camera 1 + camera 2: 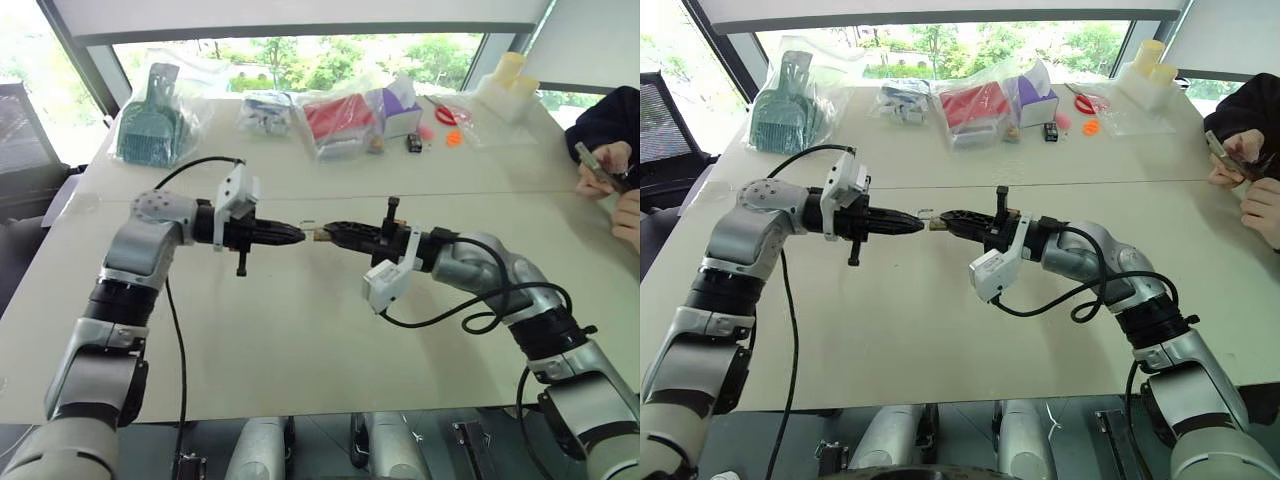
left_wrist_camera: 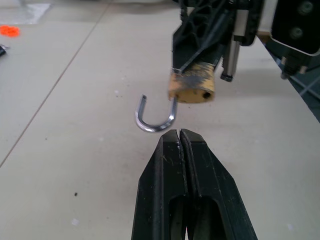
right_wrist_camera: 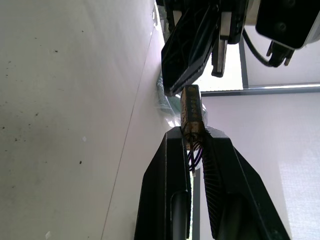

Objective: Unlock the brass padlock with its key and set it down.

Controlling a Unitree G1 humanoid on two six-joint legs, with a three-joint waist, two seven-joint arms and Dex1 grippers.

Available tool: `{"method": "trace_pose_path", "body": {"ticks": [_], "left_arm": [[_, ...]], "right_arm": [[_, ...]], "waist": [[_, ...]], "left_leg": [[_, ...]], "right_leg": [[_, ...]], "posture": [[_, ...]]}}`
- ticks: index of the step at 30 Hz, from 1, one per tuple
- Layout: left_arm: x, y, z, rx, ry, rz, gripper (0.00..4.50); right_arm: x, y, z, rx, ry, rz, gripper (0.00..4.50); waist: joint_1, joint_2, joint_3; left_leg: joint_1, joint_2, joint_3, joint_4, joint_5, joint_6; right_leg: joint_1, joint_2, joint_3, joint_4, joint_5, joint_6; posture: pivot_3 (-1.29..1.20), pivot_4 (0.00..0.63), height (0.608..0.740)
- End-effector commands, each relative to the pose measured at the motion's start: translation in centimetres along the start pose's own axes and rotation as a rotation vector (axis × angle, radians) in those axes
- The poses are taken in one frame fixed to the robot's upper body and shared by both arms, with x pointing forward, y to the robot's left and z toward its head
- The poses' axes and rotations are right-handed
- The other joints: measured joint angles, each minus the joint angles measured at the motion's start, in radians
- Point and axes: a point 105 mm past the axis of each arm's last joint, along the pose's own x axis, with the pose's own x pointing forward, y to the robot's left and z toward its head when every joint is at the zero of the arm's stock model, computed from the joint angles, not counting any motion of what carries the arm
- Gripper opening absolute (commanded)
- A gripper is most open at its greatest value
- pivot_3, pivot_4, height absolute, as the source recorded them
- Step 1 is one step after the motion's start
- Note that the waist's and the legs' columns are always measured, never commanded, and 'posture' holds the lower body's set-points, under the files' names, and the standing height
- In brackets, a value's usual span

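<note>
We hold the brass padlock [image 2: 191,87] above the table [image 1: 300,340] in our right gripper [image 1: 322,234], the black fingers clamped on its yellowish body. In the left wrist view the silvery shackle [image 2: 154,116] hangs swung out, one end free of the body, so we judge the lock already open. We cannot make out the key anywhere, and we will not guess where it sits.

Our left gripper [image 1: 298,234] points at the lock from the left, its fingers pressed together on nothing we can see, its tip just beside the shackle.

The step in hand, as we read it, is setting the padlock down. To do it well, we lower the right arm to the bare tabletop below, well short of the bagged items [image 1: 345,115] at the far edge and well away from the person's hands [image 1: 612,170] at the far right. We bring the body close to the surface before easing the jaws apart, since so small a piece may bounce or roll. We draw the left tip clear first, so the loose shackle does not snag on it.
</note>
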Motion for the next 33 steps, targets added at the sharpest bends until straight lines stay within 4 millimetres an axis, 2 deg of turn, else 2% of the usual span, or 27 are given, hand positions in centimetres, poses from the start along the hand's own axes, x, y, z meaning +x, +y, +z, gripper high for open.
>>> {"method": "trace_pose_path", "body": {"ticks": [1,8,13,16,20,25,29,33], "left_arm": [[-0.9,-0.6,-0.6,-0.005,0.03,0.017,0.03],[-0.7,-1.8,-1.7,-0.049,0.03,0.058,0.03],[-0.4,-2.7,-3.0,-0.016,0.071,0.074,0.03],[-0.1,-3.1,-3.0,-0.021,0.055,0.085,0.03],[0.3,-3.7,-3.3,-0.02,0.057,0.082,0.0],[0.0,-3.6,-3.4,-0.02,0.064,0.096,0.0],[-0.4,-3.2,-3.2,-0.002,0.07,0.112,0.0],[-0.8,-2.7,-2.6,0.021,0.065,0.134,0.0]], "right_arm": [[-1.2,0.6,-2.2,0.015,0.089,-0.004,0.0],[-0.8,3.8,-3.7,0.025,0.143,0.096,0.0],[-0.1,5.1,-3.7,0.021,0.133,0.134,0.0],[0.2,6.1,-3.4,0.025,0.125,0.161,0.0],[-0.2,7.0,-3.0,0.049,0.116,0.188,1.8],[-1.5,6.5,-2.8,0.085,0.121,0.214,4.35],[-3.1,5.4,-2.7,0.208,0.161,0.243,4.44],[-4.9,3.9,-1.6,0.617,0.197,0.254,4.44]], "waist": [[-0.002,0.0,0.0],[-0.001,0.0,0.0],[-0.006,0.0,0.0],[-0.006,0.0,0.0],[-0.003,0.0,0.0],[0.0,0.0,0.0],[0.006,0.0,0.0],[0.006,0.0,0.0]], "left_leg": [[0.0,0.0,0.0,0.0,0.0,0.0],[0.0,0.0,0.0,0.0,0.0,0.0],[0.0,0.0,0.0,-0.001,0.0,0.0],[0.0,0.0,-0.001,0.0,0.0,0.0],[0.0,0.0,-0.003,0.0,0.0,0.0],[0.001,0.0,-0.003,0.0,0.0,0.0],[0.003,0.0,-0.003,0.0,0.0,0.0],[0.004,0.001,-0.004,0.0,0.0,0.0]], "right_leg": [[0.0,0.0,0.0,0.0,0.0,0.0],[0.0,0.0,0.0,0.0,0.0,0.0],[0.0,0.0,0.001,0.0,0.0,0.0],[0.0,0.0,0.001,0.0,0.0,0.0],[0.0,0.0,0.001,0.0,0.0,0.0],[0.0,0.0,0.001,0.0,0.0,0.0],[0.003,0.0,0.001,0.0,0.0,0.0],[0.004,0.0,0.001,0.0,0.0,0.0]], "posture": [[0.0,0.15,0.74],[0.0,0.15,0.74],[0.0,0.15,0.74],[0.0,0.15,0.74],[0.0,0.15,0.74],[0.0,0.15,0.74],[0.0,0.15,0.74],[0.0,0.15,0.74]]}}
